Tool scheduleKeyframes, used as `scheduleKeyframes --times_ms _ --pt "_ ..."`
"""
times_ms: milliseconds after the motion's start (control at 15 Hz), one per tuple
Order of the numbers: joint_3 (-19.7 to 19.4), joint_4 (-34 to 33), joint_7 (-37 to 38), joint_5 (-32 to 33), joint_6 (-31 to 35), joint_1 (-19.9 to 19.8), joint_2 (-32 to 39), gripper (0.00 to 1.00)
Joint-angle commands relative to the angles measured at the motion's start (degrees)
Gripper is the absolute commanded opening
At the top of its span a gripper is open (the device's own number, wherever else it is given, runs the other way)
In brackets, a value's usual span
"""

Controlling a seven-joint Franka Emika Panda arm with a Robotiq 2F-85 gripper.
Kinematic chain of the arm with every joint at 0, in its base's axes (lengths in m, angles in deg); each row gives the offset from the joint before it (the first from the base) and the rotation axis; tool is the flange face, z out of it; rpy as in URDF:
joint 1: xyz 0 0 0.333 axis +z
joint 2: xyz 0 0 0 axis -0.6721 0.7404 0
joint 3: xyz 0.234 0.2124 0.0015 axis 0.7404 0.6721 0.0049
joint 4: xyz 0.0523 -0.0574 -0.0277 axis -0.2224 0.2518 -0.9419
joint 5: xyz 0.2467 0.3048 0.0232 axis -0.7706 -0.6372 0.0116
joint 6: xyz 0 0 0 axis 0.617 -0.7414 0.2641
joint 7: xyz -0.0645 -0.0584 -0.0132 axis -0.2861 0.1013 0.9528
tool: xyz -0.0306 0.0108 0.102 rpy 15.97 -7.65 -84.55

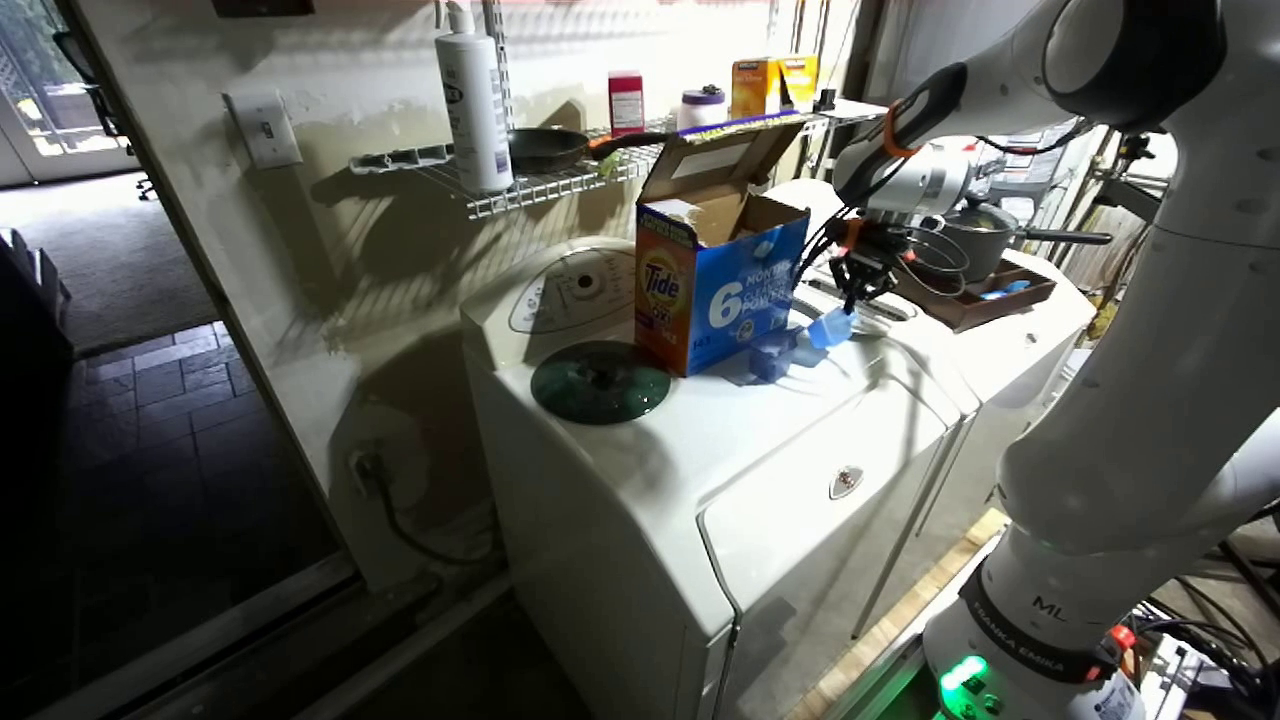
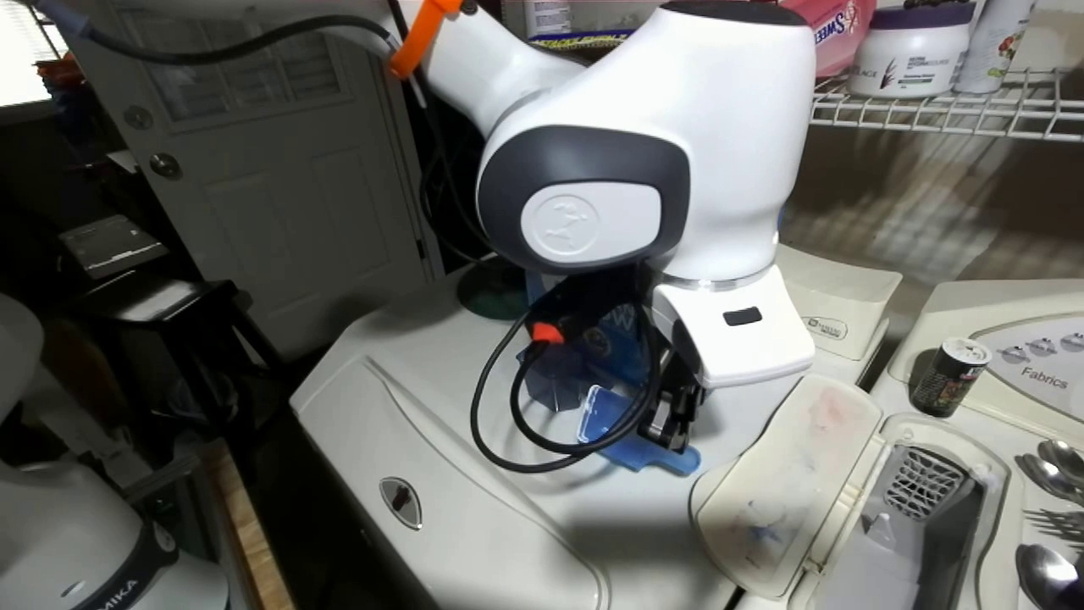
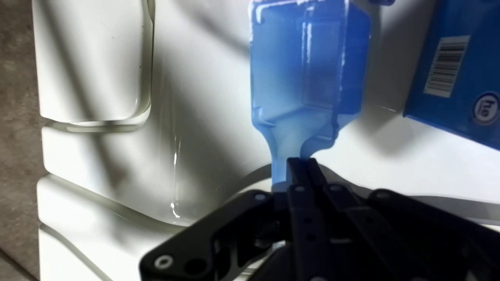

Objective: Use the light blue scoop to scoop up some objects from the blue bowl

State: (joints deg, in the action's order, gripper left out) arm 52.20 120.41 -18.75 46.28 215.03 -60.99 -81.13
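Observation:
My gripper (image 3: 301,160) is shut on the handle of the light blue scoop (image 3: 289,74). In an exterior view the scoop (image 1: 832,328) hangs from the gripper (image 1: 852,300), tilted, over the white washer top. In an exterior view the scoop (image 2: 611,424) points away from the gripper (image 2: 671,434), partly behind a cable loop. The blue bowl (image 1: 602,382), a dark teal shallow round dish, stands at the washer's far end by the detergent box, apart from the gripper. It is partly hidden behind the arm in an exterior view (image 2: 491,290) and out of the wrist view. Its contents are too dark to make out.
The open Tide box (image 1: 745,290) stands on the washer between scoop and bowl. A translucent blue cup (image 1: 770,358) stands at its front. A wire shelf (image 1: 560,182) runs behind. A grey pot (image 1: 975,238) and brown tray (image 1: 960,312) are on the neighbouring machine.

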Motion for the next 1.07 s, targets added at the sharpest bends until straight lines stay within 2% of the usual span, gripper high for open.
scheduleKeyframes --times_ms 0,400,1000 --pt "-0.4 -0.5 0.4 0.1 -4.1 1.1 -1.7 0.01" --pt "-0.4 -3.2 0.4 0.4 -12.0 0.8 -8.5 0.01" --pt "2.5 -5.1 4.5 -0.6 -7.3 1.6 -17.2 0.01"
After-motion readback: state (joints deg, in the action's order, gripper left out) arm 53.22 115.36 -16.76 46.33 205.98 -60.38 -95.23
